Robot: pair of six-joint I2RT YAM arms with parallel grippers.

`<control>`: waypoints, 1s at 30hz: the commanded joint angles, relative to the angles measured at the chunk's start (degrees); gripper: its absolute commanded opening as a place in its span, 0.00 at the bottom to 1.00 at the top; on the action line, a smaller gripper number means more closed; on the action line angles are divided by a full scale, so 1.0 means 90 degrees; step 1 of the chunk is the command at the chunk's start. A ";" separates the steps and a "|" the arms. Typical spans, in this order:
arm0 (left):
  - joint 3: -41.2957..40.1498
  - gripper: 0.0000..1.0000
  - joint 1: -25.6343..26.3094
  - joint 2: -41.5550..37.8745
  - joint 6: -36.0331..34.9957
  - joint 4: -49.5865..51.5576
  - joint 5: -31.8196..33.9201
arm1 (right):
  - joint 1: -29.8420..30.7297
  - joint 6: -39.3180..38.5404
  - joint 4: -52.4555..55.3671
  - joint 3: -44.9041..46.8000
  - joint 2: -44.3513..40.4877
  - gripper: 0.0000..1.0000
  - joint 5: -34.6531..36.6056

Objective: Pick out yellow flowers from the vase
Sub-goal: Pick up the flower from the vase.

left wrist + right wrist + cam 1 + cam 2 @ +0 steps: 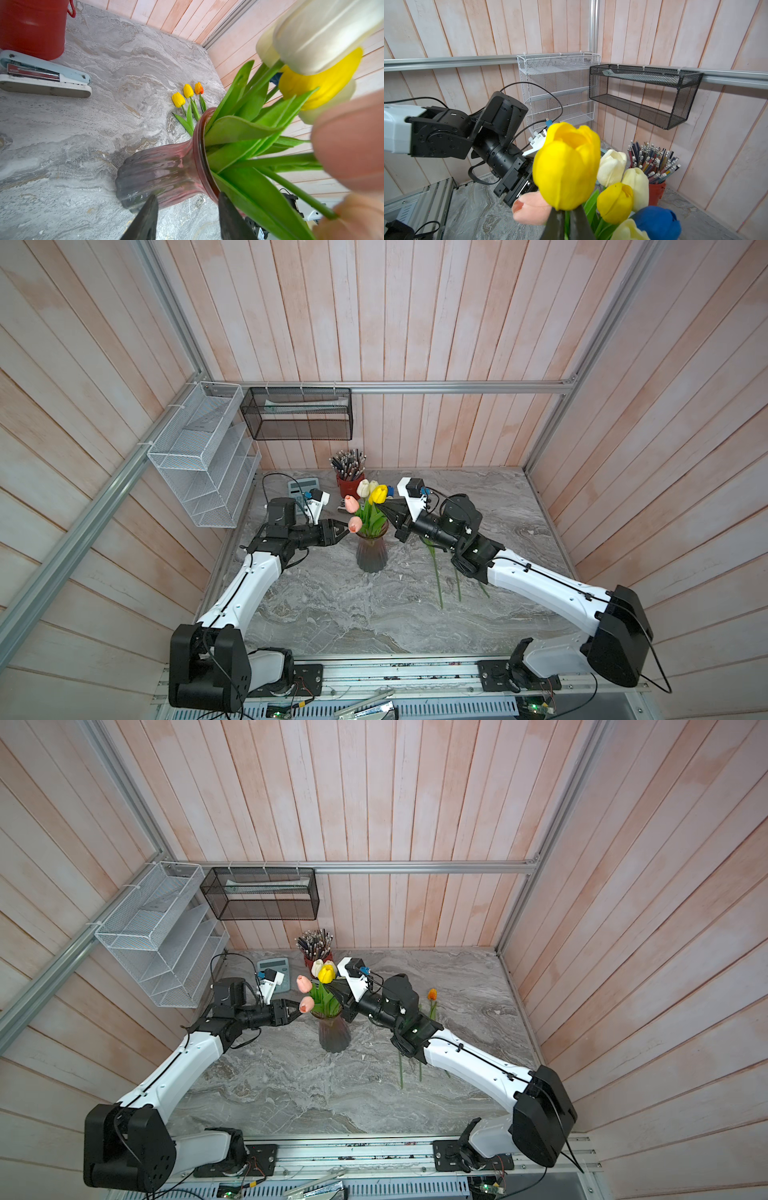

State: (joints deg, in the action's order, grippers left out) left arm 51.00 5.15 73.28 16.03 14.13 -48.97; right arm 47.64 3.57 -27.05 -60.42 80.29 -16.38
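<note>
Yellow flowers (566, 166): two heads stand in the vase (158, 166). The taller yellow tulip (378, 493) rises well above the rim; a lower yellow tulip (615, 202) sits among the white tulips (611, 166). Three laid tulips, two yellow and one orange, rest in a row on the tabletop (104, 128) beside the vase, on the side away from your left gripper (187, 216).

Your right gripper (566, 225) is clenched on the taller tulip's stem, just under the head and above the vase's rim.

Draw it straight up along the vase's axis, slowly. I judge the leaves could drag the pink tulip (531, 207) along or tip the vase.

Left gripper: jaws apart, aimed at the vase's neck, just beside it. Contact can't be told. Steady the vase there before you lift.
</note>
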 commanded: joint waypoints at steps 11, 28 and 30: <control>0.0144 0.48 -0.0028 -0.0016 -0.0106 -0.0080 0.0070 | 0.0011 0.0230 -0.0466 0.0068 -0.0066 0.07 -0.0170; 0.0153 0.48 -0.0043 0.0003 -0.0096 -0.0119 0.0100 | -0.0293 -0.0177 0.0098 -0.0196 -0.1213 0.05 -0.0067; 0.0158 0.48 -0.0044 0.0022 -0.0102 -0.0115 0.0099 | -0.0355 -0.0140 0.0088 -0.0191 -0.1339 0.05 -0.0110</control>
State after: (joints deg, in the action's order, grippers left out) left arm 51.00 5.04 73.28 16.03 14.13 -48.97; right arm 45.15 2.57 -26.85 -60.53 69.78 -16.99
